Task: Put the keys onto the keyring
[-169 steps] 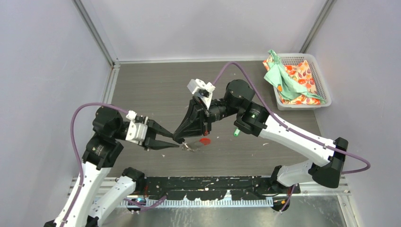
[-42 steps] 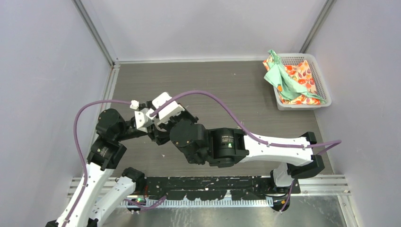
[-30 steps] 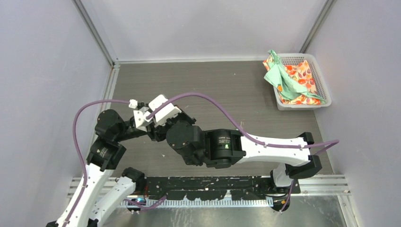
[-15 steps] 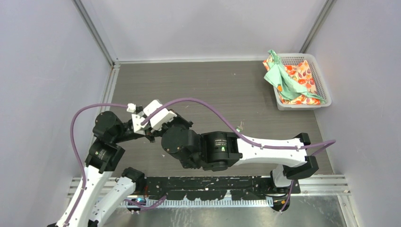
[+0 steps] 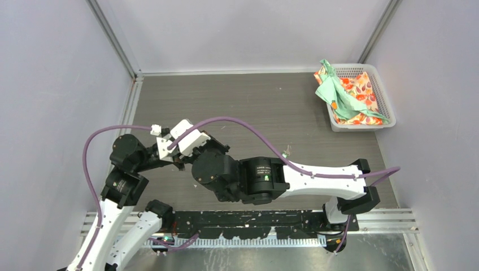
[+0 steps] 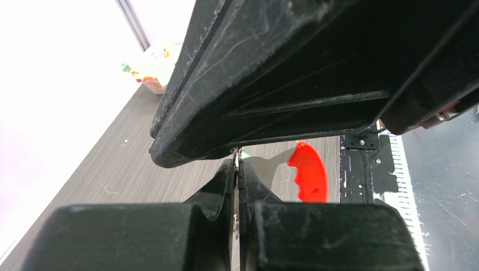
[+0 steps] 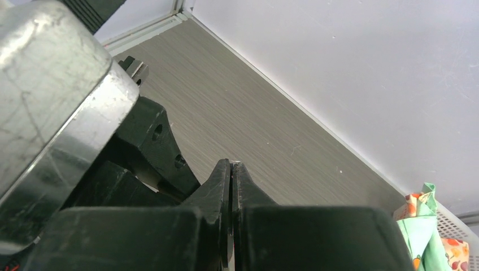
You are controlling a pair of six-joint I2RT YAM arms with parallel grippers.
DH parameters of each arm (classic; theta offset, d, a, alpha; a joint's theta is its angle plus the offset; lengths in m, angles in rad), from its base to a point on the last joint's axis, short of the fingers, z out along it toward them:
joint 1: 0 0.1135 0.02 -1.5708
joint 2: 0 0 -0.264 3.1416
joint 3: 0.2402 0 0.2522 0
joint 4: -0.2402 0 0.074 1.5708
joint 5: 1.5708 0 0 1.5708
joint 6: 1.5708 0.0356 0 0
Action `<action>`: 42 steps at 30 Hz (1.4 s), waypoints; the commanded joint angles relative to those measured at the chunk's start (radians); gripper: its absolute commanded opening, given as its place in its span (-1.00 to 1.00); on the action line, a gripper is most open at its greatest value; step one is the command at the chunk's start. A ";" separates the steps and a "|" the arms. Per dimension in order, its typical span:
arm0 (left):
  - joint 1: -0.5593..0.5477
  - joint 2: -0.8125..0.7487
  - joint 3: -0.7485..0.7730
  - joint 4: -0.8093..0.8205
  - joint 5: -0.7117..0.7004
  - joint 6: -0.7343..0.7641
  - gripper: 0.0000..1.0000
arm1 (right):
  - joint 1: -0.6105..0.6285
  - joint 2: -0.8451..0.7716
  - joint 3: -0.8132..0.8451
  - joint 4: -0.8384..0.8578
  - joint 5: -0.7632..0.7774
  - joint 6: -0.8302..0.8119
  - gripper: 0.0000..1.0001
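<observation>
Where the two arms cross at the left of the table, the left gripper is seen clenched, its fingers pressed flat together on a thin silver edge. From those tips a grey metal strip of the keyring is carried out to the right, ending in its red tab, which is seen against the table's near edge. Just above it the black body of the right gripper is laid across. Its fingers are likewise shut tight, with a pale sliver showing at the tips, though what is pinched there cannot be told. Further right a pale-green object is seen lying on the table, too small to be identified. At the far right corner a white basket is filled with patterned cloths.
</observation>
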 commanded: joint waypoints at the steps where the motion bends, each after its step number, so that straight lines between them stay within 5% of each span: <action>1: -0.005 -0.011 0.017 0.055 -0.061 -0.069 -0.99 | 0.004 -0.020 0.052 0.014 -0.030 0.036 -0.90; 11: -0.005 0.006 0.045 0.081 -0.034 -0.183 -0.99 | 0.001 -0.111 0.011 -0.058 -0.202 0.098 -0.09; 19: -0.005 0.010 0.055 0.076 -0.016 -0.181 -0.99 | -0.043 -0.248 0.025 -0.212 -0.445 0.184 0.25; 23: -0.005 0.013 0.069 0.076 0.004 -0.192 -0.99 | -0.128 -0.384 -0.047 -0.261 -0.596 0.255 0.25; 26: -0.005 0.015 0.081 0.079 0.008 -0.202 -0.99 | -0.218 -0.499 -0.159 -0.235 -0.732 0.298 -0.01; 30: -0.005 0.022 0.091 0.092 0.000 -0.228 -0.99 | -0.261 -0.610 -0.350 -0.092 -0.928 0.302 -0.10; 42: -0.005 0.039 0.123 0.120 0.031 -0.254 -1.00 | -0.448 -0.528 -0.481 0.132 -1.402 0.373 -0.01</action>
